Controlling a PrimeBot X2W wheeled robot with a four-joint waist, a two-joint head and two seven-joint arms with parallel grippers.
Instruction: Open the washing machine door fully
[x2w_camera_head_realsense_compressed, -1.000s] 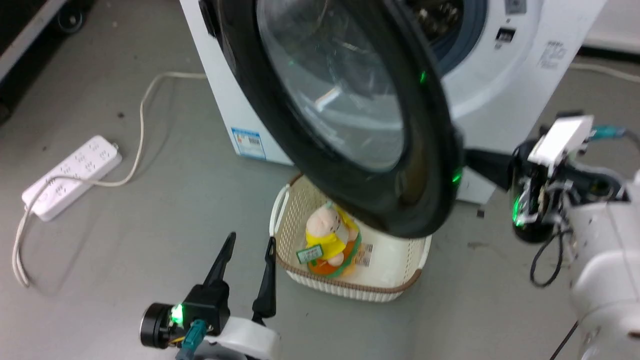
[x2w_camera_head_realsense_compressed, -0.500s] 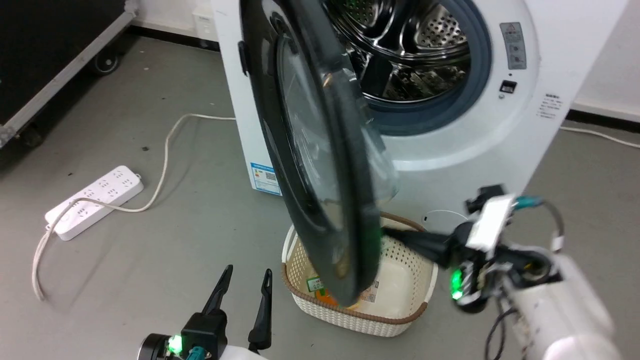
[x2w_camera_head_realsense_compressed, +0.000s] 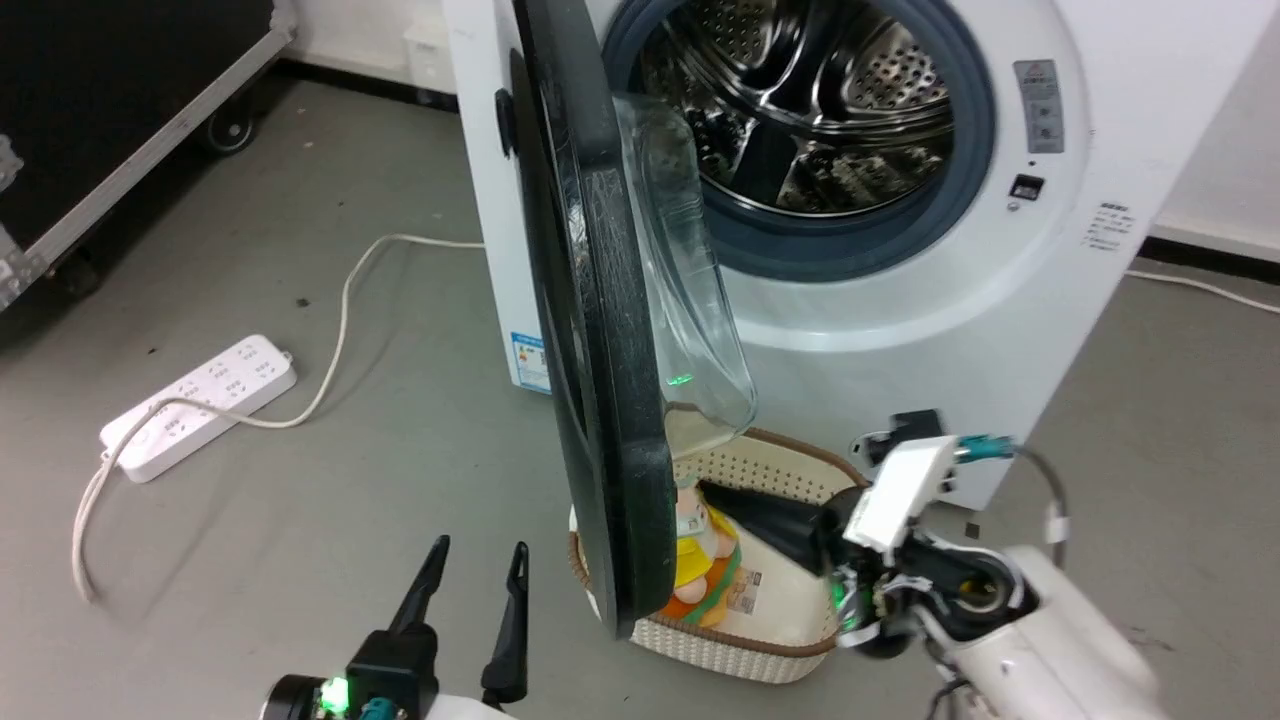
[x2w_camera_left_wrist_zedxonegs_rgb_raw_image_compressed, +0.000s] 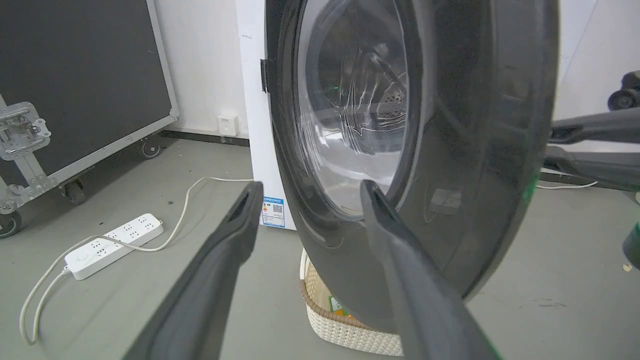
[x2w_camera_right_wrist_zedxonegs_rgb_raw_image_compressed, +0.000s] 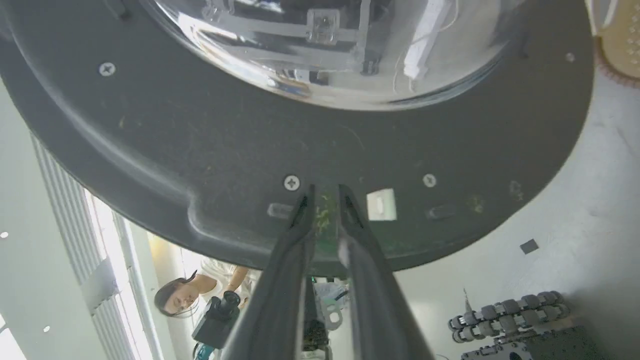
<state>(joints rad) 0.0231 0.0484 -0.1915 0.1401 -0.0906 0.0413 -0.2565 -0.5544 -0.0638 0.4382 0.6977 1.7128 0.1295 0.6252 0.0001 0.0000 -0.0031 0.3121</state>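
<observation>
Grip: right gripper (x2w_camera_right_wrist_zedxonegs_rgb_raw_image_compressed: 325, 192) narrow. Its two fingers are nearly together with nothing between them, tips against the inner face of the washing machine door (x2w_camera_right_wrist_zedxonegs_rgb_raw_image_compressed: 350, 145), between a screw (x2w_camera_right_wrist_zedxonegs_rgb_raw_image_compressed: 291, 182) and a small white tab (x2w_camera_right_wrist_zedxonegs_rgb_raw_image_compressed: 381, 204).
Other hand: left gripper (x2w_camera_head_realsense_compressed: 480, 545) spread wide, holding nothing, low before the door's outer face and apart from it.
Door: stands open from the washing machine (x2w_camera_head_realsense_compressed: 900, 330), edge-on in the head view, with its glass bowl bulging toward the steel drum (x2w_camera_head_realsense_compressed: 800, 100).
Writing: blue sticker (x2w_camera_head_realsense_compressed: 528, 362) on the lower front, grey label (x2w_camera_head_realsense_compressed: 1040, 105) and small print right of the opening — all too small to read.
Hidden: basket (x2w_camera_head_realsense_compressed: 760, 655) on the floor under the door, partly covered by it; the yellow toy (x2w_camera_head_realsense_compressed: 695, 550) inside is half behind the door's rim.
View differences: the left wrist view shows the glossy outer face and the right gripper's fingers past its rim; the right wrist view shows the matt inner face — and a person (x2w_camera_right_wrist_zedxonegs_rgb_raw_image_compressed: 185, 300) beyond the door's edge.
Floor: white power strip (x2w_camera_head_realsense_compressed: 200, 395) and black wheeled case (x2w_camera_head_realsense_compressed: 100, 120) at the left.
</observation>
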